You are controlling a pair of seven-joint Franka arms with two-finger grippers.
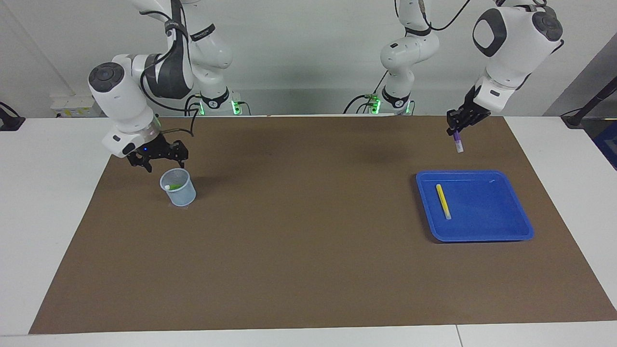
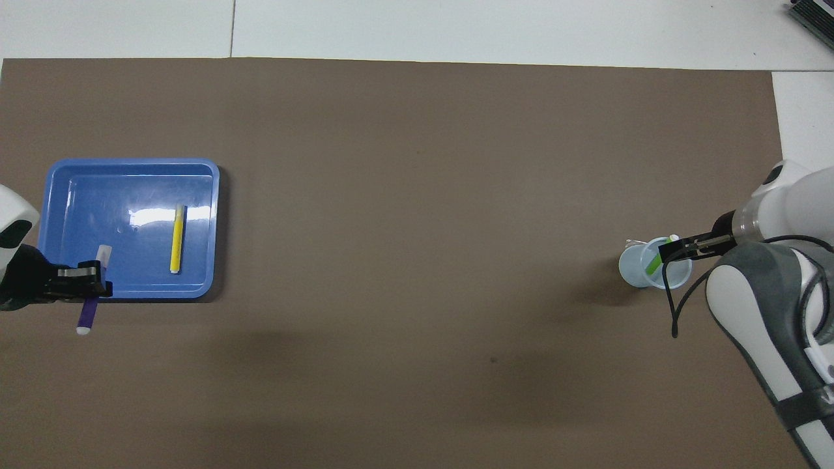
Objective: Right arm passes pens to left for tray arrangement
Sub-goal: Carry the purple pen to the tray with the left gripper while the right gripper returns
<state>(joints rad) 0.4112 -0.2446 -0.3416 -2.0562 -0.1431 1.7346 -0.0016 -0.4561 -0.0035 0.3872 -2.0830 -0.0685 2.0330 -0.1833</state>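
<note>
The blue tray (image 1: 482,237) (image 2: 130,185) lies toward the left arm's end of the table, with a yellow pen (image 1: 443,201) (image 2: 176,239) flat in it. My left gripper (image 1: 455,129) (image 2: 91,286) hangs in the air over the tray's edge nearest the robots. It is shut on a purple pen (image 1: 458,144) (image 2: 86,316), which lies roughly level with its pale cap pointing away from the robots. A green pen (image 1: 173,186) (image 2: 653,264) leans inside the pale-blue cup (image 1: 181,193) (image 2: 633,272). My right gripper (image 1: 164,162) (image 2: 674,251) is open just above the cup's rim, holding nothing.
A brown mat (image 1: 308,250) (image 2: 417,195) covers most of the white table; tray and cup both stand on it. The right arm's cable (image 2: 674,312) loops down beside the cup.
</note>
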